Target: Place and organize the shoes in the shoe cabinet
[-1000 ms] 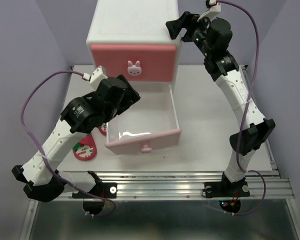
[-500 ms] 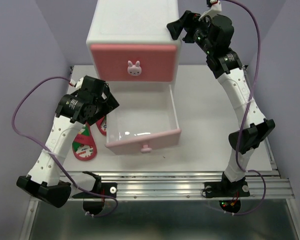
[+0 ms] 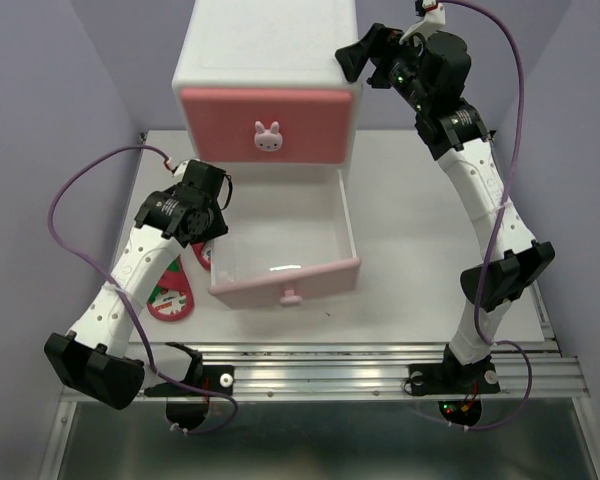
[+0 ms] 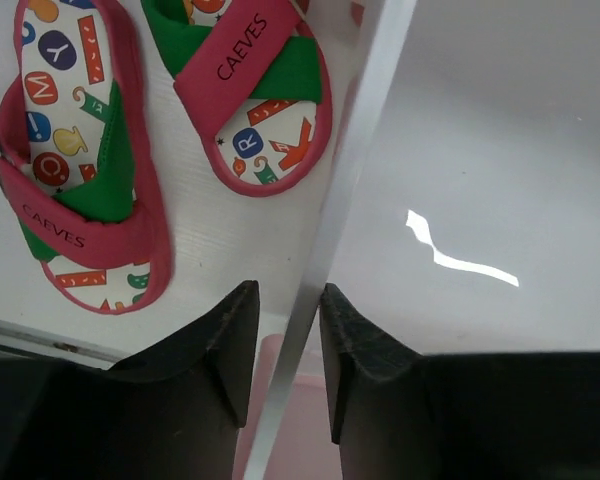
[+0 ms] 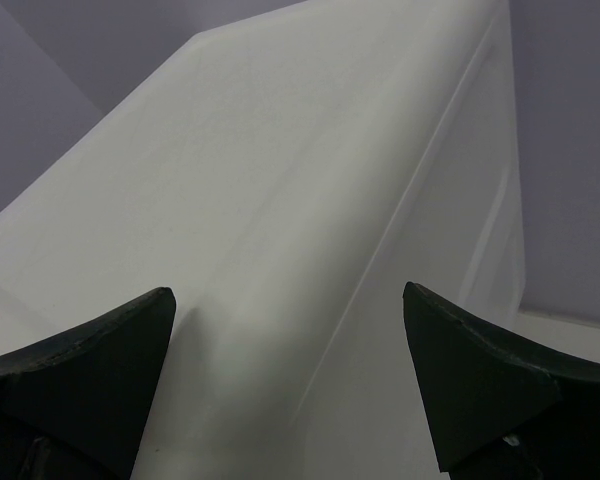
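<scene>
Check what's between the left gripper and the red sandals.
Only bare white table, per the left wrist view. The lower drawer's side wall runs between the fingers of the left gripper; both red sandals lie outside it.

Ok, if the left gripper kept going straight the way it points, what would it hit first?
Probably the open lower drawer's left side wall, which lines up between its jaws; the red sandals lie just beside that line.

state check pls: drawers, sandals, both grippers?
Upper drawer: shut.
Lower drawer: pulled out, empty.
Red sandals: on the table beside the lower drawer, insoles up.
Left gripper: jaws nearly shut, either side of that drawer's side wall; grip unclear.
Right gripper: jaws wide open over the cabinet top, holding nothing.
</scene>
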Robot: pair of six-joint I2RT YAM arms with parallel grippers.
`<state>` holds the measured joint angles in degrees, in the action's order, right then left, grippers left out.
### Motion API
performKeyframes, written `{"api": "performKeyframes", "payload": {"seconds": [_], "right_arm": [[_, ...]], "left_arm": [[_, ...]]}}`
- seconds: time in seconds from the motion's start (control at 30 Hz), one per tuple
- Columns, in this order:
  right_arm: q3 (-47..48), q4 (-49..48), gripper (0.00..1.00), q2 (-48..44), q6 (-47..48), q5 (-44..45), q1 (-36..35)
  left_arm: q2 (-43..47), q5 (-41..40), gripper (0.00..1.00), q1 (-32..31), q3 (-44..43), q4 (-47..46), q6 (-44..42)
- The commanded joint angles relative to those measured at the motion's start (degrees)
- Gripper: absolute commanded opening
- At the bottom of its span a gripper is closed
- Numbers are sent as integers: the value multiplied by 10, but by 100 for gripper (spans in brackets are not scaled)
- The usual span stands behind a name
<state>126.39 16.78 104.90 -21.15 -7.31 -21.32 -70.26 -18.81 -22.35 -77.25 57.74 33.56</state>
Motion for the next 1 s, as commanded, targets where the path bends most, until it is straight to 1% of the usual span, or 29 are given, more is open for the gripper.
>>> {"api": "performKeyframes", "payload": {"seconds": [0.0, 0.03, 0.07, 0.13, 0.33, 0.4, 0.53, 0.6, 0.67, 0.73, 0.8, 0.93, 0.97], "right_arm": [[-18, 127, 100, 26, 59, -9, 5], [-20, 127, 100, 25, 58, -10, 5], [-21, 128, 100, 24, 58, -11, 5], [-23, 128, 100, 22, 59, -11, 5], [-21, 135, 100, 23, 65, -9, 5], [-18, 138, 100, 24, 66, -13, 5], [-23, 143, 100, 22, 73, -16, 5], [-27, 145, 100, 21, 73, -14, 5], [-32, 145, 100, 21, 72, -17, 5], [-33, 144, 100, 23, 72, -19, 5], [-32, 145, 100, 26, 70, -21, 5], [-31, 144, 100, 26, 70, -18, 5], [-33, 145, 100, 26, 71, -17, 5]], "left_arm": [[-7, -61, 38, 4, -10, -32, -68], [-8, -70, 35, 3, -16, -34, -69], [-8, -77, 30, 4, -23, -38, -71], [-10, -95, 0, 4, -46, -48, -74], [-47, -133, 0, 4, -108, -72, -150], [-52, -154, 0, 4, -132, -62, -159], [-42, -184, 0, 3, -157, -43, -187], [-32, -213, 0, 3, -180, -30, -191], [-27, -223, 0, 3, -199, -36, -208], [-30, -212, 0, 3, -219, -44, -214], [-34, -179, 0, 3, -210, -57, -220], [-51, -149, 11, 1, -174, -49, -178], [-58, -150, 18, 1, -171, -43, -165]]}}
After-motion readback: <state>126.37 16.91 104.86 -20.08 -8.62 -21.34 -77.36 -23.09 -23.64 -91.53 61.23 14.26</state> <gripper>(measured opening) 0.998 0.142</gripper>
